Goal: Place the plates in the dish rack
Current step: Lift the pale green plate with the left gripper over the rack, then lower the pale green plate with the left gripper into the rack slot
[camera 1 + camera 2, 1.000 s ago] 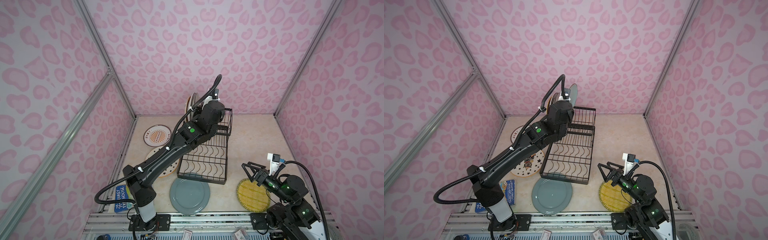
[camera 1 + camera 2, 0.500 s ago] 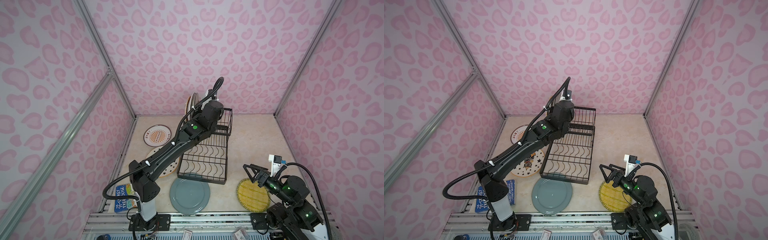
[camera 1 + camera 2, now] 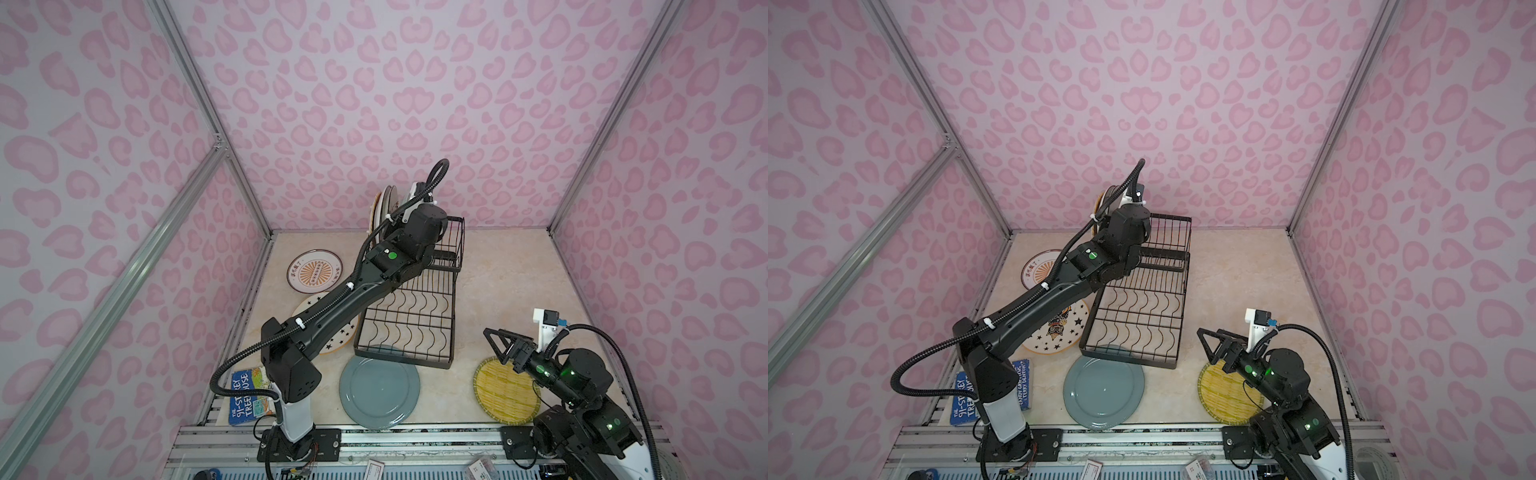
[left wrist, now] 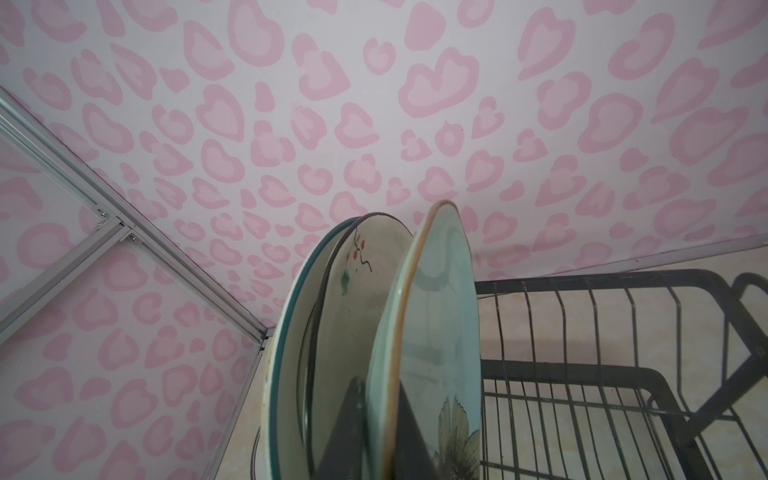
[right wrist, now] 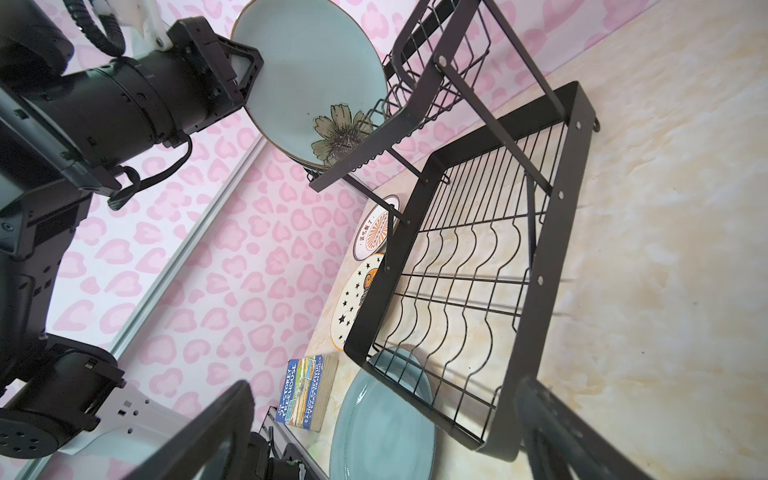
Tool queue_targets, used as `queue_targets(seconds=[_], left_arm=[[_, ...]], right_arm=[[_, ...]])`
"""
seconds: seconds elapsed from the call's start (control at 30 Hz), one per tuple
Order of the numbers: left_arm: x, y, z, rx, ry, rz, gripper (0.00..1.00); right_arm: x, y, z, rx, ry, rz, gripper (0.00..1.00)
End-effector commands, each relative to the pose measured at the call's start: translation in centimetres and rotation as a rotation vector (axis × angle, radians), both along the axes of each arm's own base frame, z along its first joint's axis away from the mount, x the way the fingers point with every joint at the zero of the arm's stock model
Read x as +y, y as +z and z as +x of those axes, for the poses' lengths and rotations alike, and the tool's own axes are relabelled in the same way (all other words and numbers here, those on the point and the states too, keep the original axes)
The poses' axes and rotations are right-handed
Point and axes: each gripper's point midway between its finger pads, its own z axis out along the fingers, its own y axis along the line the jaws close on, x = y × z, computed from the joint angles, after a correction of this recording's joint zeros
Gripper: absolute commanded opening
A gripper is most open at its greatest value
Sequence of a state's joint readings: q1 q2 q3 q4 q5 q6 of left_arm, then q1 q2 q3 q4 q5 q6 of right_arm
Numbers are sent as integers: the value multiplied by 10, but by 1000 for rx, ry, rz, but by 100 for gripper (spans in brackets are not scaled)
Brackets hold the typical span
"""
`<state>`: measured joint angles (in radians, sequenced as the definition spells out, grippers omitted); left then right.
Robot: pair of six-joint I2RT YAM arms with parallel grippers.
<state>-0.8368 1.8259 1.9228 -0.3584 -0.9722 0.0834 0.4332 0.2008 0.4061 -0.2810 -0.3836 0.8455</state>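
The plates are partly racked, partly lying on the table. My left gripper (image 4: pixel 378 384) is pinched tight on the rim of a pale blue plate (image 4: pixel 436 324) with a painted flower. It holds that plate upright on edge, with the lower edge down at the raised slotted tier of the dish rack (image 3: pixel 409 324). Close to the left of that hand, a sprig plate (image 4: pixel 365 282) and a teal-rimmed plate (image 4: pixel 291 332) stand on edge together.

My right gripper (image 3: pixel 500 343) holds nothing, its jaws spread wide. The yellow woven plate (image 3: pixel 505 390) lies flat beneath my right wrist. Off to the left of that hand lies the teal-grey plate (image 3: pixel 379 386), flat, with the rack's near end resting on its rim.

The star plate (image 3: pixel 1059 332) lies flat and partly hidden under my left forearm. The sunburst plate (image 3: pixel 314 271) lies flat to the left of that forearm. A blue-covered book (image 3: pixel 245 399) lies by my left arm's base.
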Motion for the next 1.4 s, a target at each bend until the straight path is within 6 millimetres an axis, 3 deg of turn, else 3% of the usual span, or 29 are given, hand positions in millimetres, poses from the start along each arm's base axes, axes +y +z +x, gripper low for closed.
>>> queue_targets(seconds=[0.0, 0.13, 0.37, 0.5, 0.8, 1.37], left_arm=[[-1, 12, 5, -61, 22, -60, 4], [-1, 16, 5, -74, 28, -73, 4], [4, 50, -5, -145, 49, -84, 4], [2, 58, -6, -171, 64, -67, 4], [-6, 51, 0, -179, 90, -10, 4], [-19, 15, 12, -117, 67, 71, 4]], right_arm=[[1, 4, 1, -23, 4, 4, 98], [0, 3, 0, -22, 2, 4, 98], [0, 3, 0, -26, 2, -3, 98], [0, 1, 1, -19, 1, -6, 98], [-2, -1, -1, -20, -3, -16, 98], [-1, -5, 0, -11, -3, -36, 98]])
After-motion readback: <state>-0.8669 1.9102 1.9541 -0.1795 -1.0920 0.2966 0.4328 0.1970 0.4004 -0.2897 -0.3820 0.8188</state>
